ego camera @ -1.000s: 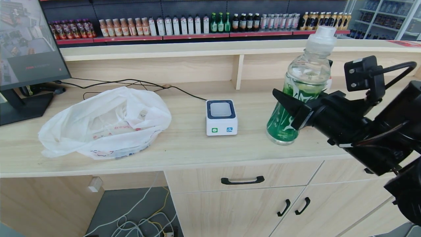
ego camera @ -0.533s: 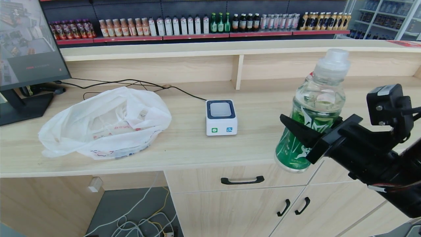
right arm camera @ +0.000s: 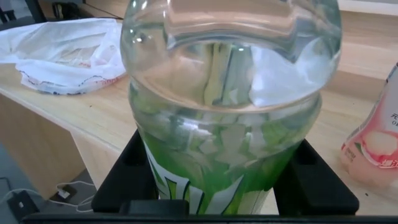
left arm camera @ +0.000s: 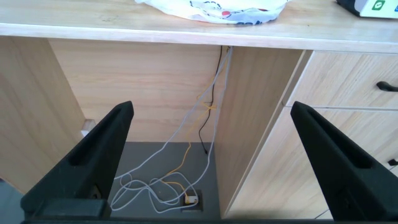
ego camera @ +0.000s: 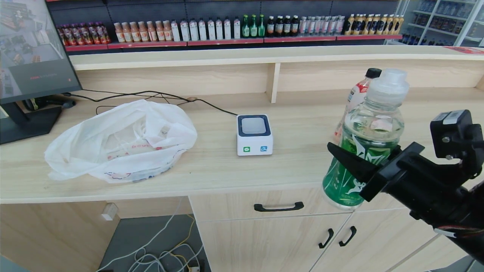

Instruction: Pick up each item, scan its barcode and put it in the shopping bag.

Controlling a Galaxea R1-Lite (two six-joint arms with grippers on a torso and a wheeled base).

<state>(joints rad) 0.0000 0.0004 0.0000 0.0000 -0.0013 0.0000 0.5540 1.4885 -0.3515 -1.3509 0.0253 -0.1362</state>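
- You had the shopping bag (ego camera: 121, 141) on the counter (ego camera: 211, 170), left of the scanner (ego camera: 254, 134).
- Right of the scanner, your nearer bottle (ego camera: 363, 151) was before the farther bottle (ego camera: 355, 98).

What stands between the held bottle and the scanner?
Nothing visible. The right gripper holds the green bottle in the air at the counter's right end; only bare counter lies between it and the scanner. A second bottle stands behind it, off that path.

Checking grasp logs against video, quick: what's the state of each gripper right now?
Left gripper: open, holding nothing.
Right gripper: closed on the green bottle.
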